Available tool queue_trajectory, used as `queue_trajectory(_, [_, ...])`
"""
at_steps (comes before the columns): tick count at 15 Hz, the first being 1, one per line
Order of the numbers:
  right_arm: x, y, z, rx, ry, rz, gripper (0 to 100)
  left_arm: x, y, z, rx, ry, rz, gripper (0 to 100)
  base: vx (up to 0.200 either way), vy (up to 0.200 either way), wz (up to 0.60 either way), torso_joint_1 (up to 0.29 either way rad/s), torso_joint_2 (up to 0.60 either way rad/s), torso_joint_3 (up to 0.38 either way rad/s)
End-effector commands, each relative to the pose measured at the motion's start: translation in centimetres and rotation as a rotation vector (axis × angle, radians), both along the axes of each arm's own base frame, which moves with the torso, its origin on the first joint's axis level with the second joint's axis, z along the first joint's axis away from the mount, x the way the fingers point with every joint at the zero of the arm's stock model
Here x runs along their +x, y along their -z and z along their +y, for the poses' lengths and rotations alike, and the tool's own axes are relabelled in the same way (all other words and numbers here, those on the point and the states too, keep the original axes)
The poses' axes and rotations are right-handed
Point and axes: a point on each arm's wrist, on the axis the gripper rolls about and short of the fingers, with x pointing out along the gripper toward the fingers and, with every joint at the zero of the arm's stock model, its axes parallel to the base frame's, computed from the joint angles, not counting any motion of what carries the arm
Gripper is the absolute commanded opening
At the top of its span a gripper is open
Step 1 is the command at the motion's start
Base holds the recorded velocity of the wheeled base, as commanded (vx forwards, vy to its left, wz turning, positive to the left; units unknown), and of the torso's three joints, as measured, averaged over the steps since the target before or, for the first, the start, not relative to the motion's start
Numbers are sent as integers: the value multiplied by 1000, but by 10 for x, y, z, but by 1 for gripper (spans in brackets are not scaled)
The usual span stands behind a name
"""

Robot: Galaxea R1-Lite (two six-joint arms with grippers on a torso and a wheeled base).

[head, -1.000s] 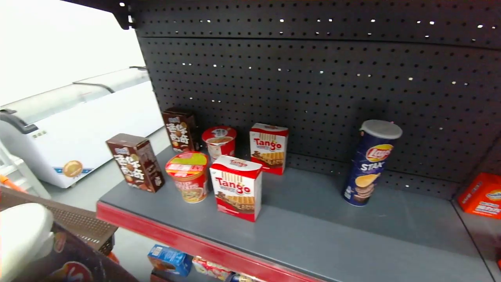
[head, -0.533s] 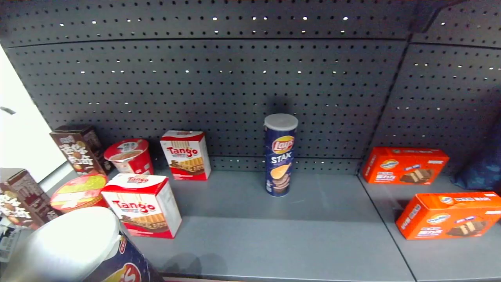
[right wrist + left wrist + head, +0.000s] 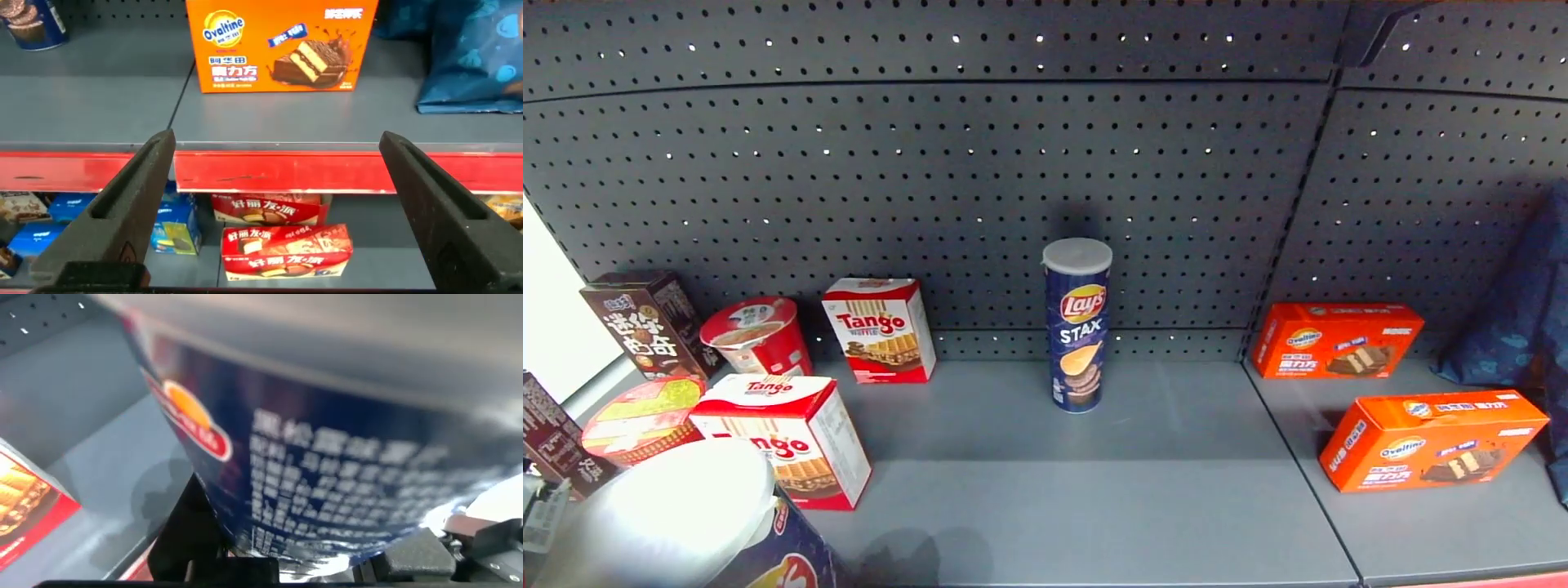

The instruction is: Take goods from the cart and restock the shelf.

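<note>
Holding a chip can (image 3: 678, 523) in the left claw (image 3: 245, 559), at the lower left of the head frame, lid end up, just in front of the shelf (image 3: 1094, 490) and not yet on it. The claw looks closed round the can's body, but the can hides most of the fingers, so that's our read. The right claw (image 3: 278, 220) is spread wide with nothing in it, facing the shelf's red front edge (image 3: 278, 171) below an orange box (image 3: 282, 45).

Handling, our judgement:
- Cardboard tube: light, stiff lengthwise, dents if squeezed hard.
- Glossy wrap is likely slippery.
- Grip mid-body, not the snap-on lid.
- Tall and narrow, so it tips easily on set-down.

Labels: dark blue wrap, red-and-yellow logo, and white small print on the back. A matching can (image 3: 1077, 327) stands upright at centre frame by the back wall with its logo facing out. We'd line ours up beside it.
</note>
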Motion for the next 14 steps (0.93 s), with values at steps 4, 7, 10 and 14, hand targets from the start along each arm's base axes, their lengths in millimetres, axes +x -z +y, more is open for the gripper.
queue_trajectory(4, [0, 0, 0, -2, -1, 0, 100, 1, 0, 0, 11, 1, -16, 0, 0, 0, 0, 0, 0, 0])
queue_trajectory(7, [6, -2, 0, 81, 35, 83, 100, 3, 1, -2, 61, 1, -51, 0, 0, 0, 0, 0, 0, 0])
queue_trajectory(10, [-2, -37, 2, 6, -73, -39, 100, 7, -1, -4, 71, -6, -55, 0, 0, 0, 0, 0, 0, 0])
queue_trajectory(14, [40, -120, 8, -40, -384, 73, 100, 11, 4, -10, 94, 13, -26, 0, 0, 0, 0, 0, 0, 0])
